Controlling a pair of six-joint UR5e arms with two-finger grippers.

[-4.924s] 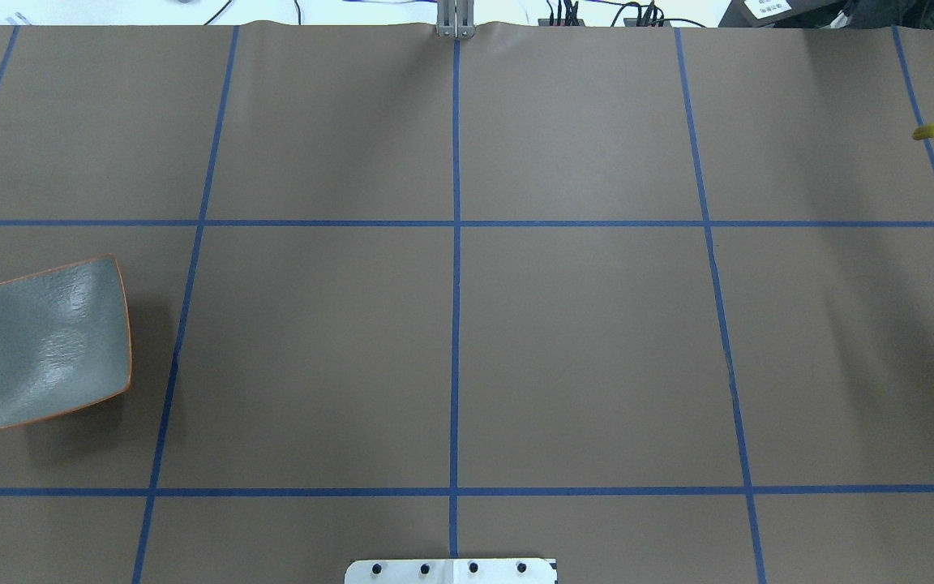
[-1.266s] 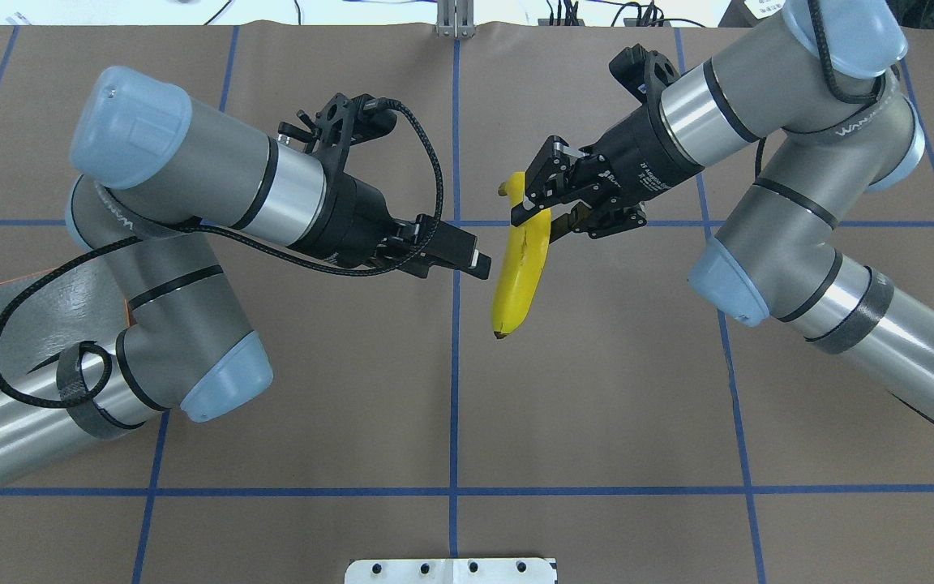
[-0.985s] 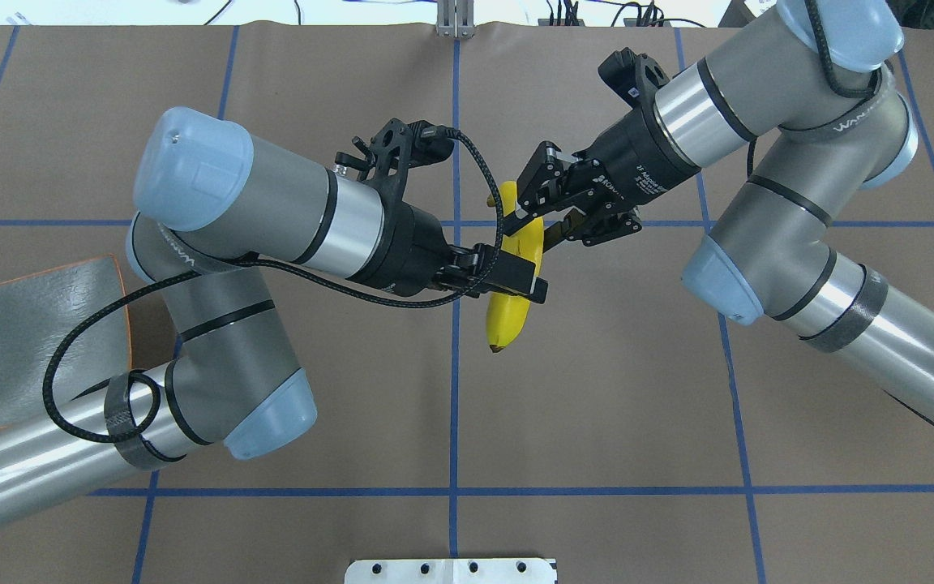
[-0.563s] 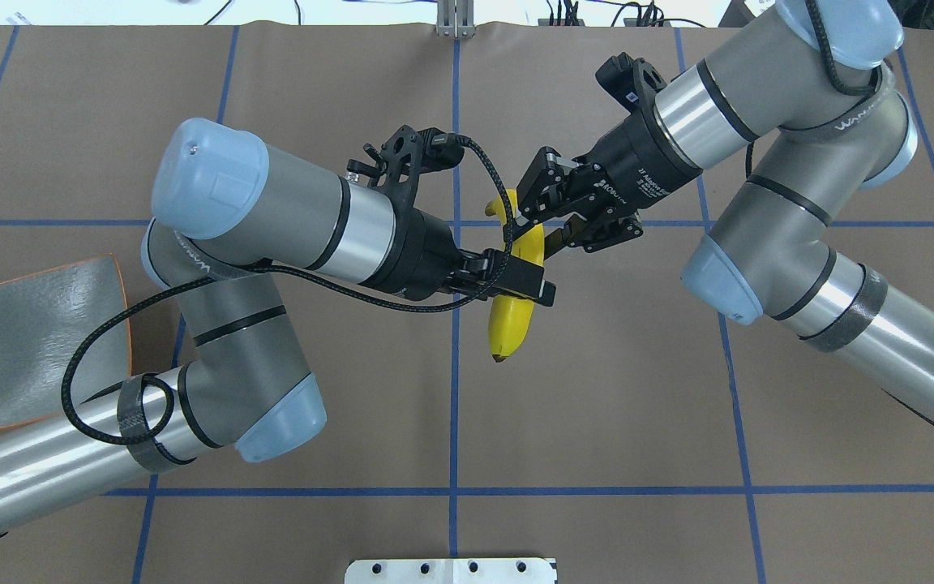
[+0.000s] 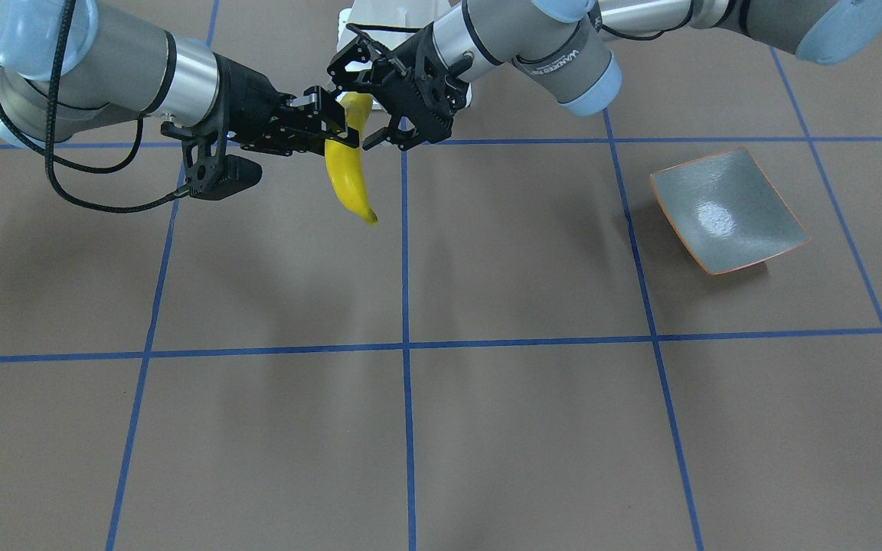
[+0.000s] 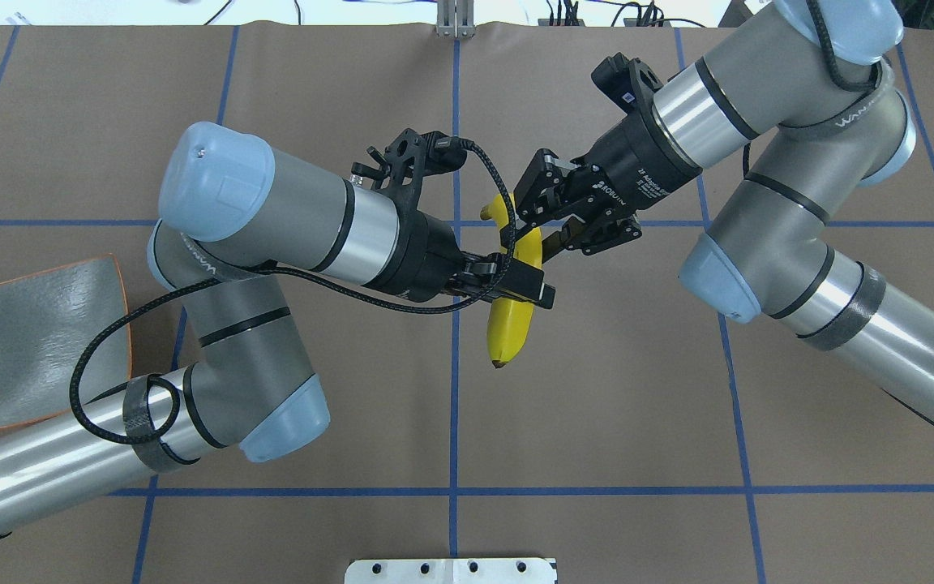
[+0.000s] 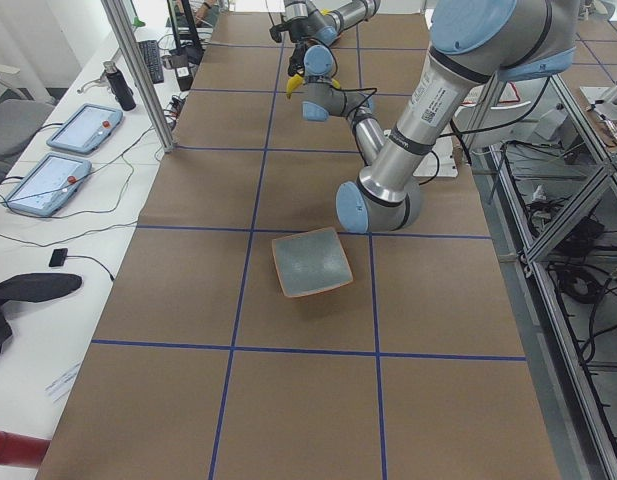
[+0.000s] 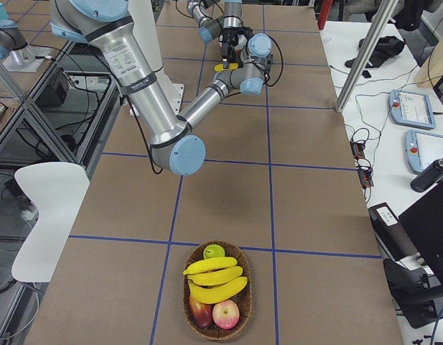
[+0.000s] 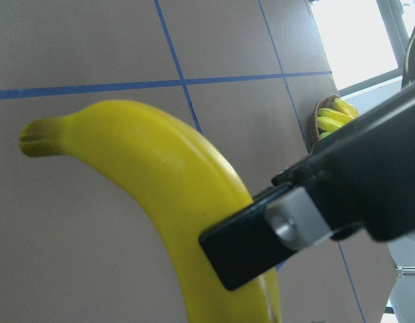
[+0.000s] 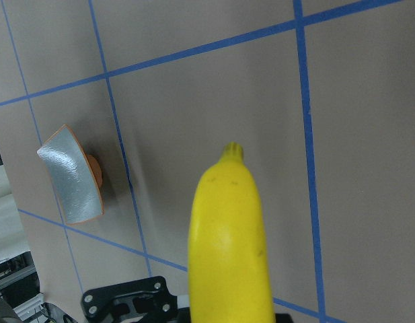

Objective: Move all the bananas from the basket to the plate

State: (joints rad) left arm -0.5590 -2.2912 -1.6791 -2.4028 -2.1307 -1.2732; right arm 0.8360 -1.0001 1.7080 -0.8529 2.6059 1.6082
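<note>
One yellow banana (image 6: 511, 324) hangs in the air over the table's middle, held by my right gripper alone; it also shows in the front view (image 5: 345, 180). My right gripper (image 6: 533, 231) is shut on its upper part near the stem. My left gripper (image 6: 525, 284) is still open, closing on its middle, one finger lying over it. The left wrist view shows the banana (image 9: 160, 168) with a black finger in front of it. The grey-green plate (image 6: 37, 341) with an orange rim lies bare at the left edge, partly behind my left arm. Three more bananas (image 8: 217, 277) lie in the basket (image 8: 187, 305).
The wicker basket stands at the table's end on my right, out of the overhead view, and also holds apples (image 8: 225, 313). The white robot base (image 6: 451, 570) is at the near edge. Blue tape lines divide the brown table cover.
My left arm has come in from the left and put its gripper over the banana that my right gripper carried to the middle. In the last half second the banana has tilted slightly.
</note>
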